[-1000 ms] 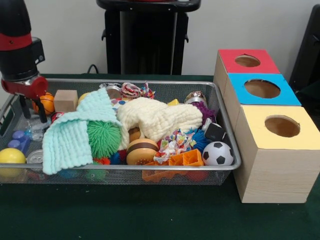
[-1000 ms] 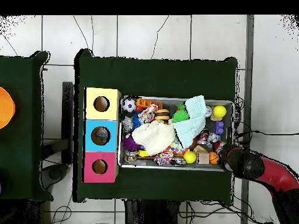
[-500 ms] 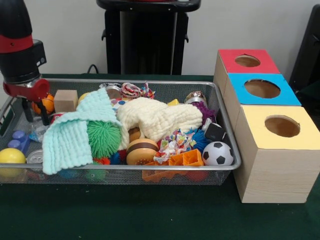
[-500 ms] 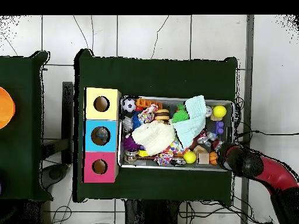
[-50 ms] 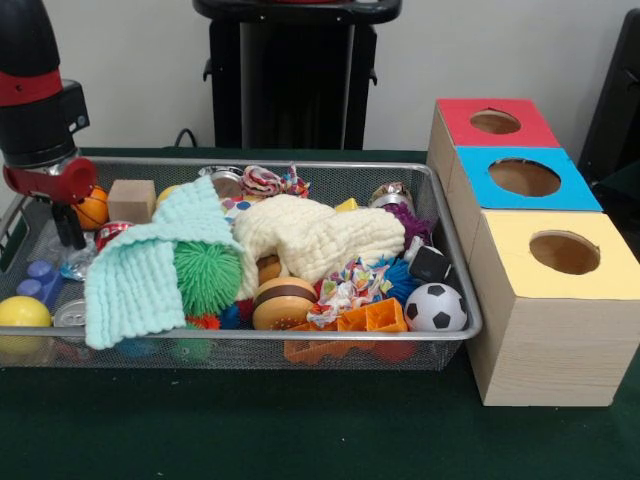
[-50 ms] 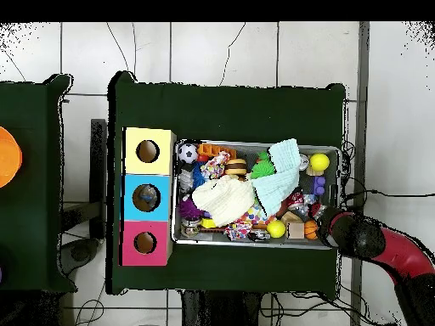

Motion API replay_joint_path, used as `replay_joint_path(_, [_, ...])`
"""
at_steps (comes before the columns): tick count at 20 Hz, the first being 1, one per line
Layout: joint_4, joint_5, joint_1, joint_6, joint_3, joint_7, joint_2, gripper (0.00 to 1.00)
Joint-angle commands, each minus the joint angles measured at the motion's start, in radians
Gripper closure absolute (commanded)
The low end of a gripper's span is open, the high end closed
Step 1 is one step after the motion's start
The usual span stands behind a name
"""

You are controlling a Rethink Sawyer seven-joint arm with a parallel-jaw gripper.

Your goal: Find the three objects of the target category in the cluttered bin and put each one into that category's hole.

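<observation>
Front view: gripper (image 5: 67, 228) above bin (image 5: 452, 272) left end; nearly closed

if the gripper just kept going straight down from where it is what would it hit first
Probably the clear crumpled plastic piece at the bin's end, just below the gripper; the red can lies close beside, and depth is uncertain.

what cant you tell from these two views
- Under the mint cloth and cream cloth: hidden in both views.
- Inside the yellow box hole: only partly visible in both views.
- Target category: nothing shows it.
</observation>
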State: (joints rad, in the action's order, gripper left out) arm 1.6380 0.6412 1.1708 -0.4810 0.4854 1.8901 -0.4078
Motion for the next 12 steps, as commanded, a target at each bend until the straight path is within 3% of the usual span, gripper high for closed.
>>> replay_joint_path(1, [-0.054, 0.097, -0.012, -0.038, 0.053, -0.247, 0.055, 1.0])
replay_joint_path(12, [-0.054, 0.092, -0.021, -0.06, 0.05, -0.239, 0.041, 1.0])
